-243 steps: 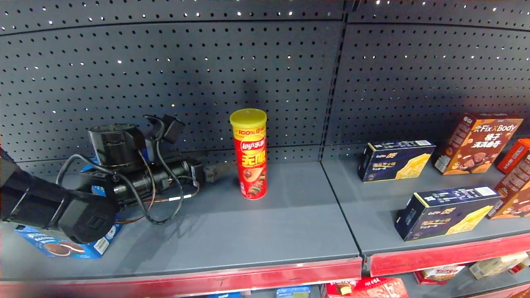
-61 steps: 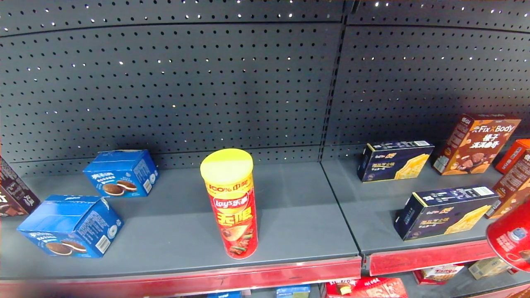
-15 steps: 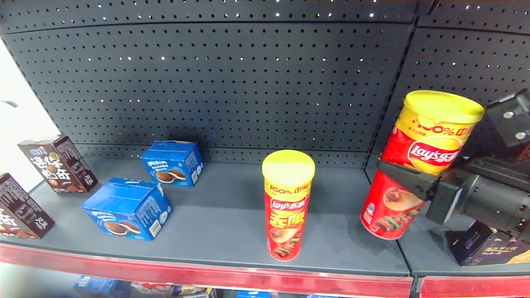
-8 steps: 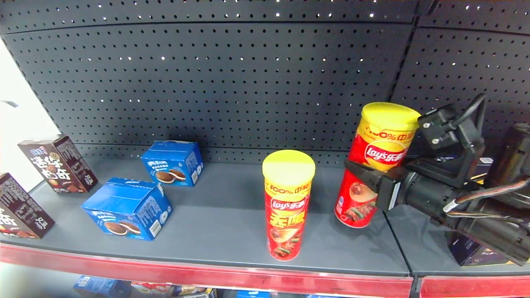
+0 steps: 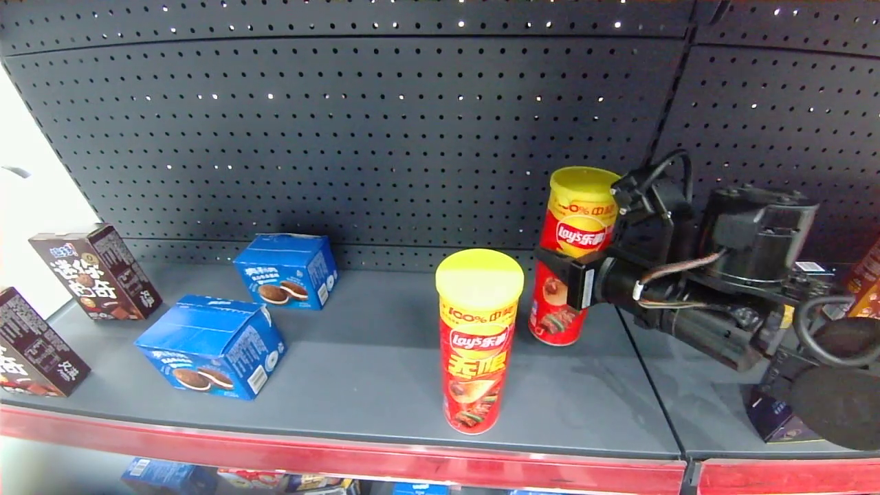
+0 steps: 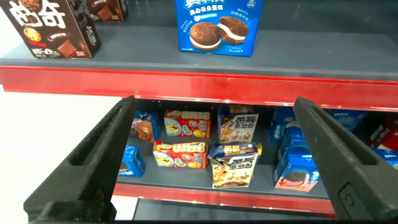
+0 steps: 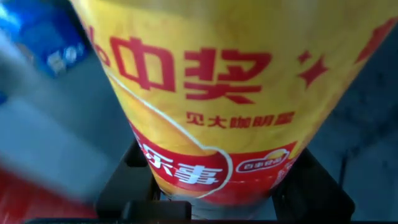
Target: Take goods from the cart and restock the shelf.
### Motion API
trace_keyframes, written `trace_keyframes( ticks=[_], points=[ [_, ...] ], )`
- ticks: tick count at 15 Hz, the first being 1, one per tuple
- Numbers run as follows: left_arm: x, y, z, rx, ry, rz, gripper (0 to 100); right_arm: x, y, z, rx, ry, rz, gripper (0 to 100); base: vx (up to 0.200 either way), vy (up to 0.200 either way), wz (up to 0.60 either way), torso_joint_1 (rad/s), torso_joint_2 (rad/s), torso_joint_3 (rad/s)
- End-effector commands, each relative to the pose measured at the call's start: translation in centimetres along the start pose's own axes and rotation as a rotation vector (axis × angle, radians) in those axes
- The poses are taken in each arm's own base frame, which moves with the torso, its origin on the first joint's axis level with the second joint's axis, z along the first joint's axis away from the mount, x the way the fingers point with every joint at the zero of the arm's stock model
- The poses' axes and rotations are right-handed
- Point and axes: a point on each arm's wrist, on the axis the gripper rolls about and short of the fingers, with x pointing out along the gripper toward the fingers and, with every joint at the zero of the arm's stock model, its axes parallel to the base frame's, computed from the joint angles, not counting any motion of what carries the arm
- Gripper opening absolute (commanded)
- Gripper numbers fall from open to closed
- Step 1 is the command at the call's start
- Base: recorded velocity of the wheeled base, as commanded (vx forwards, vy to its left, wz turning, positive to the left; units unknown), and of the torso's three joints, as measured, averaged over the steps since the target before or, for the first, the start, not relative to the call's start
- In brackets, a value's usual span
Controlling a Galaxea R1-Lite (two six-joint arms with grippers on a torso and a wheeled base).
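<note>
- Head view: right claw (image 5: 560, 285) is clamped on a can (image 5: 577, 220), gripping it from the side at about mid-height. The can leans a little. Its base is low over the shelf (image 5: 344, 371), about midway to the rear panel. I can't tell whether the base is touching.
- Head view: a front can (image 5: 479, 344) stands upright just beside the claw, on its left and nearer the shelf lip. It is apart from the held can, though not by much. A blue box (image 5: 213, 347) lies well off to the claw's left.
- Left wrist view: left claw (image 6: 214, 106) is spread wide with nothing between the fingers. The blue box (image 6: 217, 28) sits on the shelf above and beyond it, and the lower-shelf packs (image 6: 205, 155) are straight ahead of it.
- Right wrist view: the can (image 7: 211, 93) is close up, with a claw finger on either side of its lower body. The hold looks square.
- Step, my read: still carrying the can in over the shelf. The can is at the shelf but not yet released.
- Next, my read: bring the can upright and ease it down until the base sits flat. Then part the fingers and back out to the right, away from the front can. If released while leaning, it could tip away from the front can.
</note>
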Motion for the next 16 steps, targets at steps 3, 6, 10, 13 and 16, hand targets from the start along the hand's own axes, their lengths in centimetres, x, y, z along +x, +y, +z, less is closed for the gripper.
trace_keyframes(
  ticks=[3,6,10,13,16],
  points=[
    [0.0,0.0,0.0,0.0,0.0,0.0,100,4.5,0.8,-0.7,0.005,-0.006,0.008,0,0.0,0.0,0.0,0.0,0.0,0.0],
    [0.0,0.0,0.0,0.0,0.0,0.0,100,6.4,1.0,-0.4,0.008,-0.037,0.043,0,0.0,0.0,0.0,0.0,0.0,0.0],
    [0.0,0.0,0.0,0.0,0.0,0.0,100,8.4,1.0,-0.5,0.004,-0.057,0.036,0,0.0,0.0,0.0,0.0,0.0,0.0],
    [0.0,0.0,0.0,0.0,0.0,0.0,100,9.2,1.3,-0.8,0.001,-0.059,0.042,0,0.0,0.0,0.0,0.0,0.0,0.0],
    [0.0,0.0,0.0,0.0,0.0,0.0,100,9.5,1.4,-1.2,0.001,-0.05,0.045,0,0.0,0.0,0.0,0.0,0.0,0.0]
  ],
)
